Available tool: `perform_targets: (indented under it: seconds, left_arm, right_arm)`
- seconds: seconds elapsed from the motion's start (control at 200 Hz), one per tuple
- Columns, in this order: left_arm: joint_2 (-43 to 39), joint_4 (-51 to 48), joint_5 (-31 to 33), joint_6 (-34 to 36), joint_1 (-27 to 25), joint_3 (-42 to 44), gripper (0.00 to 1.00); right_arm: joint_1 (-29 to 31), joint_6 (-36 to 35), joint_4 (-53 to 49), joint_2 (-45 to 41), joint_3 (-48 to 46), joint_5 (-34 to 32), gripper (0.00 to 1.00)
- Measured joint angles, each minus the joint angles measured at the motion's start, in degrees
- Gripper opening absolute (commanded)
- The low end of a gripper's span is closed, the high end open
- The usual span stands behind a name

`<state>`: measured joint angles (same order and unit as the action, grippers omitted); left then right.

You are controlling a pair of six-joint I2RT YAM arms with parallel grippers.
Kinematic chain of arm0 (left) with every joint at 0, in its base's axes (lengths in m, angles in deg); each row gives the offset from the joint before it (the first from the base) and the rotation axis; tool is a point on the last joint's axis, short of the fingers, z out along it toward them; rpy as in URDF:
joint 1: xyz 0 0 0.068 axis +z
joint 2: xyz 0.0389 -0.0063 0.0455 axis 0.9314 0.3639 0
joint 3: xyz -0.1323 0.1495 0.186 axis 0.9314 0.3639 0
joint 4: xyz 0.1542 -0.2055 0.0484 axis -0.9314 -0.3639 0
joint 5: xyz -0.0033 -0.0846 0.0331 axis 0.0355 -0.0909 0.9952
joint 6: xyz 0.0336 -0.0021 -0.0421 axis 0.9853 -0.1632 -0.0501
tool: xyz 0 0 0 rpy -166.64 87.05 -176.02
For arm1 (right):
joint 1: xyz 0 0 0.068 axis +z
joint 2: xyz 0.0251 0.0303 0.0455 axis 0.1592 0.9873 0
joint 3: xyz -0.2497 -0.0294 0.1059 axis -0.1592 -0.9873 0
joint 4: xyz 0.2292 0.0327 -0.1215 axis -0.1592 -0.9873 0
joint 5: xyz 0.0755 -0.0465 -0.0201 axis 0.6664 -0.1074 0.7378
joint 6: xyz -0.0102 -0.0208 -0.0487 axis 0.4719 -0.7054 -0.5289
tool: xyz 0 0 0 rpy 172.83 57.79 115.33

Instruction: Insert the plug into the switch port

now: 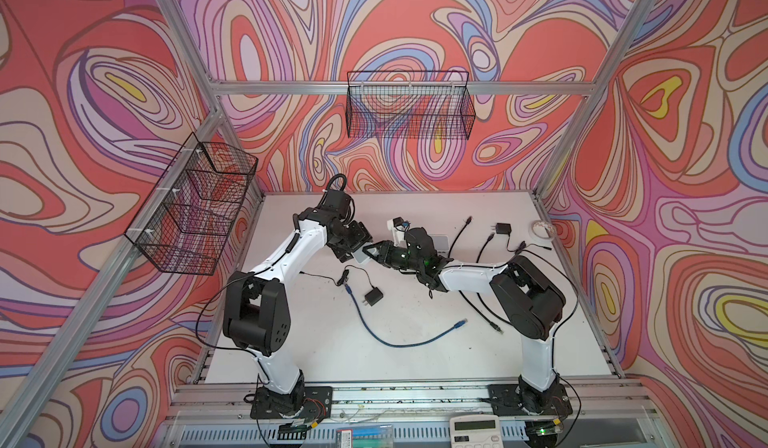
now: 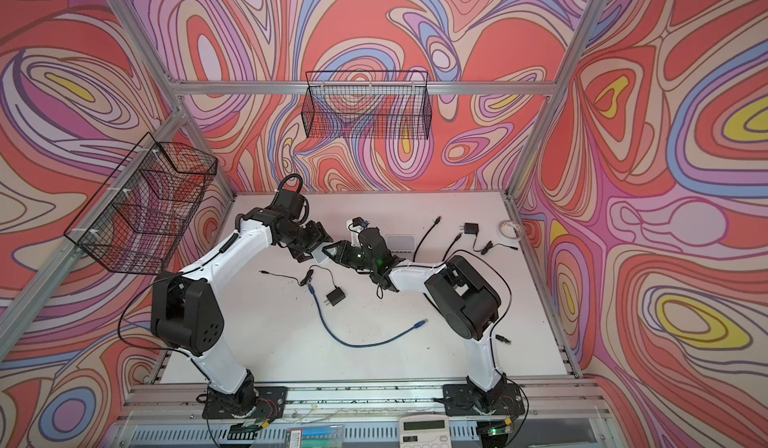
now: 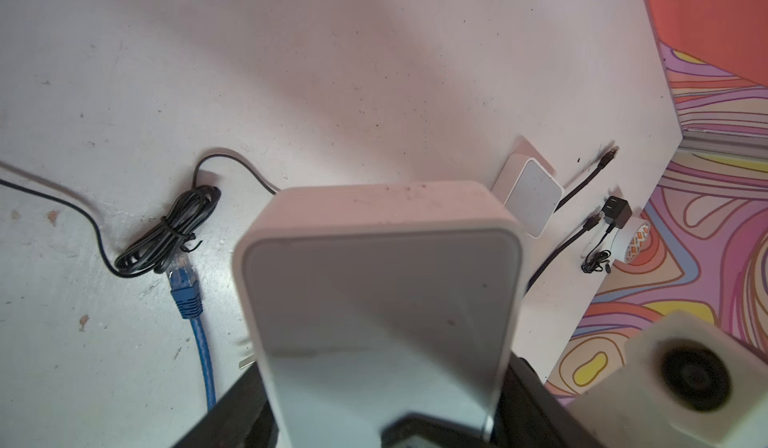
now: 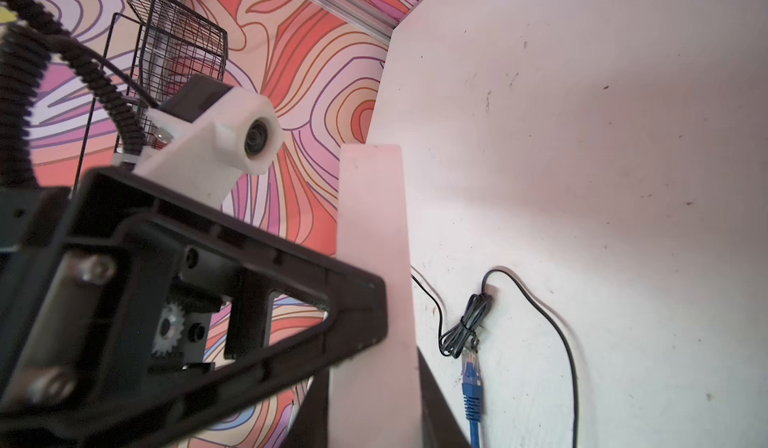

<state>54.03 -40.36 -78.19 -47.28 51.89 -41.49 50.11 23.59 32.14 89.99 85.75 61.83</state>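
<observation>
Left pincer [image 3: 382, 383] clamps switch [image 3: 378, 284] across its width, aloft. Right pincer [image 4: 374, 408] jaws flank its broad faces; I can't tell if they grip. Blue plug [image 3: 183, 275] lies on desk [image 3: 374, 72] below both. I'd confirm firm right hold before left lets go

Scuffed white table [image 1: 316, 354], blue network cable [image 1: 399, 344], black power adapter [image 1: 373, 297]; white switch box [image 1: 440, 242], black cables [image 1: 461, 234], tape roll [image 1: 543, 230]

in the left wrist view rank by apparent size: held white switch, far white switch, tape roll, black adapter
held white switch (nearness inflates it)
far white switch
tape roll and black adapter, nearly alike
</observation>
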Motion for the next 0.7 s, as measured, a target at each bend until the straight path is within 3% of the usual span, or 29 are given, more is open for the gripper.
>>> perform_targets:
  seconds: [0.115,0.22,0.27,0.456,0.696]
  left_arm:
    - [-1.07,1.16,0.02,0.02,0.02,1.16,0.73]
    - [-2.38,1.81,0.20,0.44,0.00,2.16,0.87]
    - [-3.43,2.12,-0.55,0.66,-0.04,2.99,0.99]
    - [-11.89,6.34,-3.74,2.14,0.42,8.09,1.00]
    - [-27.23,21.75,-10.78,1.38,4.28,24.22,1.00]
  right_arm:
    - [0.00,-0.04,1.07,0.04,-0.22,0.35,0.00]
    - [0.13,-0.22,2.97,0.02,-0.94,0.59,0.00]
    - [0.26,-0.13,3.56,-0.07,-1.44,0.52,0.00]
    - [0.39,0.48,4.26,-3.37,-5.42,0.17,0.00]
    - [0.39,4.63,7.74,-11.47,-12.04,-0.04,0.00]
